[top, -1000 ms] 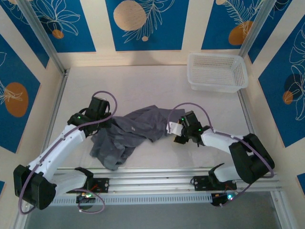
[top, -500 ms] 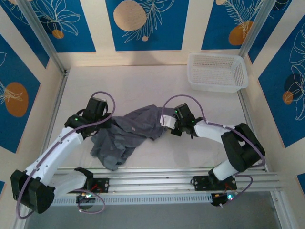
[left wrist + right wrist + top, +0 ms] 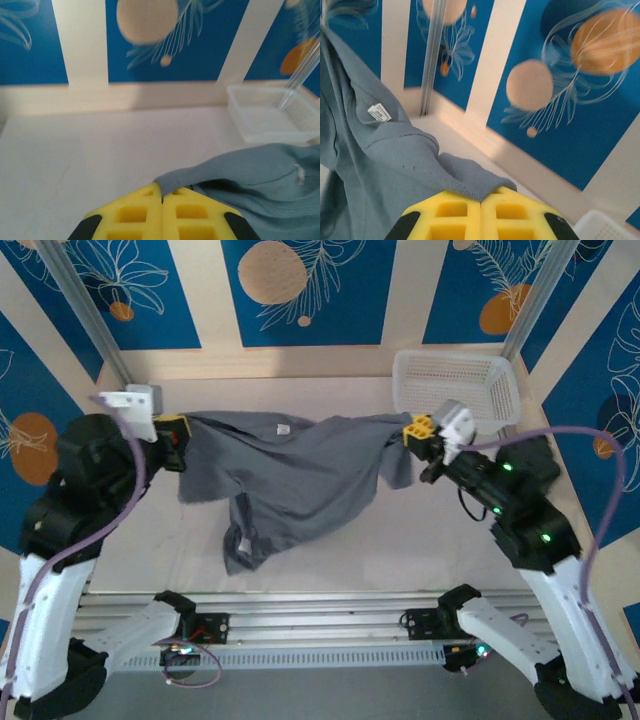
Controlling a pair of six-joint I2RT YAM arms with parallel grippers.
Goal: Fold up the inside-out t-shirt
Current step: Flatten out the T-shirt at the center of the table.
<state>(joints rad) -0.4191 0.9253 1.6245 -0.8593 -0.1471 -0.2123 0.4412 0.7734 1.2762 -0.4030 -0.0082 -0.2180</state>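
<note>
The inside-out t-shirt [image 3: 290, 475] hangs stretched out between the two arms, raised over the middle of the desk [image 3: 330, 540].

The left end effector [image 3: 172, 430] is clenched on the shirt's left edge. From its wrist camera, the yellow pads [image 3: 161, 192] are pressed together with a hem of grey cloth [image 3: 260, 175] pinched between their tips.

The right end effector [image 3: 418, 428] is likewise clamped tight on the opposite edge. Its own camera shows a stitched hem [image 3: 370, 165] caught where the two yellow pads [image 3: 481, 197] meet.

Between the two grips the top edge of the shirt runs roughly level, sagging a little in the middle. A small white label [image 3: 282, 428] shows on the cloth near that top edge, and it is also plain from the right wrist [image 3: 380, 112]. Below, the fabric drapes in loose folds and narrows to a bunched end at the front left, which seems to reach the desk surface.

A white plastic basket [image 3: 470, 360] sits at the far right corner of the desk, just behind the right end effector. It is also seen from the left wrist [image 3: 270, 117], standing against the blue-and-cream patterned wall.
</note>
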